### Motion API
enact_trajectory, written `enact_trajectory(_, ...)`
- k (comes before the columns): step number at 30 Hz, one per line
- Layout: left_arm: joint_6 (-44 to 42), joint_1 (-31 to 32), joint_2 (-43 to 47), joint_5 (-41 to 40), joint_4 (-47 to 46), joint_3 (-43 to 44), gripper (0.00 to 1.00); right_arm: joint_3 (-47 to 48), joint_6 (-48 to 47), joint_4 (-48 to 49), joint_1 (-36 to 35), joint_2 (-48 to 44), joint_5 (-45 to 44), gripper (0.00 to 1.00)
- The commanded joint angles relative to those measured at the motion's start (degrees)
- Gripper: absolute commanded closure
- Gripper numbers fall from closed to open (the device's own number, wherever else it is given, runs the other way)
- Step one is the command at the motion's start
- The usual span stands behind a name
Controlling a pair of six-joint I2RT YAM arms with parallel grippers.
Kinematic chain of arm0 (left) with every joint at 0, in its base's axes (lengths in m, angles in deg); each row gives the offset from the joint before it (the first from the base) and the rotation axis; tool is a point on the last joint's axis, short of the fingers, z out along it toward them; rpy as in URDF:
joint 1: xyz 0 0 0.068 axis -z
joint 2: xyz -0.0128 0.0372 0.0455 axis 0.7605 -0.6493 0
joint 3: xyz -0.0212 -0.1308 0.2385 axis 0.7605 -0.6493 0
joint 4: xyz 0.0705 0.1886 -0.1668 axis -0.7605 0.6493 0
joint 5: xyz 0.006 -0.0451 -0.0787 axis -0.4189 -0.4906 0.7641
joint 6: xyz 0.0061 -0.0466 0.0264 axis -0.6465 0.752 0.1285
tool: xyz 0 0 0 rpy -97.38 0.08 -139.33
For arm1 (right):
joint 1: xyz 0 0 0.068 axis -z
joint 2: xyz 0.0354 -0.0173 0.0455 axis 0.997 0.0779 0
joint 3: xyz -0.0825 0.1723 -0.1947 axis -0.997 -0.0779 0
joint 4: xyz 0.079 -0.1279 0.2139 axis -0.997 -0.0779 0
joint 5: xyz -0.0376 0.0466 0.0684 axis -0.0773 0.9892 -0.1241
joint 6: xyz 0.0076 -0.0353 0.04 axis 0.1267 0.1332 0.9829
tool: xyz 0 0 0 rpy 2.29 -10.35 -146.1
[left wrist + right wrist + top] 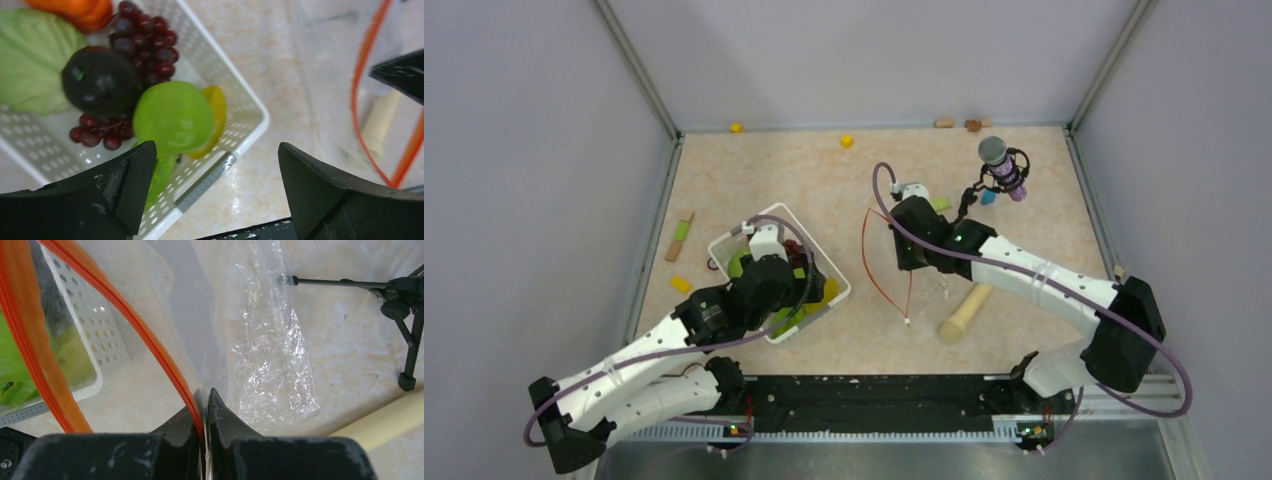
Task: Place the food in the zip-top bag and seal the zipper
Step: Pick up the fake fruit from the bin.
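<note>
1. So, the left fingers [125, 185] hung spread wide over the white basket [260, 117], w/ nothing btwn them.
2. All the food I could see sat in that basket. A green apple [172, 117] lay right below the gap, closer to one finger. A grape bunch [147, 35] and a dark round fruit [100, 80] lay beyond it. An orange [75, 10] and a pale-green leafy piece [30, 60] were at the far end, and a yellow piece [216, 107] was tucked against the apple.
3. The right fingers [222, 420] were pinched tight on the zipper [150, 340], i.e. one lip of the zip-top bag [270, 355], lifting it off the tabletop [824, 190].
4. The bag looked empty as far as I could tell. It lay just beside the basket, on the right arm's side.
5. Key relation: the mouth gaped toward the basket, w/ the zipper's long axis running roughly near-to-far across the tabletop. From the left fingers, the opening lay off to the right, past the basket rim.
6. The left arm was plainly nearer the food. The right arm was tied up holding the bag.
7. My read: filling hadn't begun and sealing was a long way off. The likely next move was down onto the apple, close, lift clear of the rim, then sideways into the red loop.
8. Risk, I'd say: the floppy lip could sag and narrow the opening.
</note>
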State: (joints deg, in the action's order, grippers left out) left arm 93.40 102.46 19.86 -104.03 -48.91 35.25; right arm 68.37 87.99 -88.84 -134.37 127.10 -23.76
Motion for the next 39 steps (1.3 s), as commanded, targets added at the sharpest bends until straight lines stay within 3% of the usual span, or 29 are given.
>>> enact_trajectory(1, 10.63, -0.29, -0.45, -10.32, 7.89, -2.26, 0.03, 3.03, 1.61, 1.81, 0.42, 2.39, 1.34, 0.95)
enact_trajectory(8, 11.58, -0.82, -4.32, -13.96, 4.98, -3.12, 0.03, 1.77, 0.16, 3.22, 0.47, 3.48, 1.92, 0.95)
enact_trajectory(15, 8.02, -1.67, -5.63, -10.15, -5.09, -7.02, 0.03, 1.32, -1.09, 4.90, 0.49, 3.88, 2.38, 0.95)
enact_trajectory(30, 8.00, -5.22, -13.25, -6.38, -5.14, -7.07, 0.03, -0.54, -2.03, 6.51, 0.56, 3.21, 2.86, 0.94)
enact_trajectory(32, 7.73, -5.19, -13.02, -5.51, -5.18, -6.92, 0.09, -0.63, -1.99, 6.51, 0.56, 3.15, 3.29, 0.94)
enact_trajectory(36, 7.16, -5.22, -11.67, -4.42, -5.20, -6.79, 0.35, -0.79, -1.93, 6.60, 0.57, 2.80, 2.99, 0.94)
enact_trajectory(39, 7.26, -5.22, -10.08, -4.50, -3.92, -6.29, 0.47, -0.77, -1.85, 6.59, 0.55, 2.62, 3.02, 0.94)
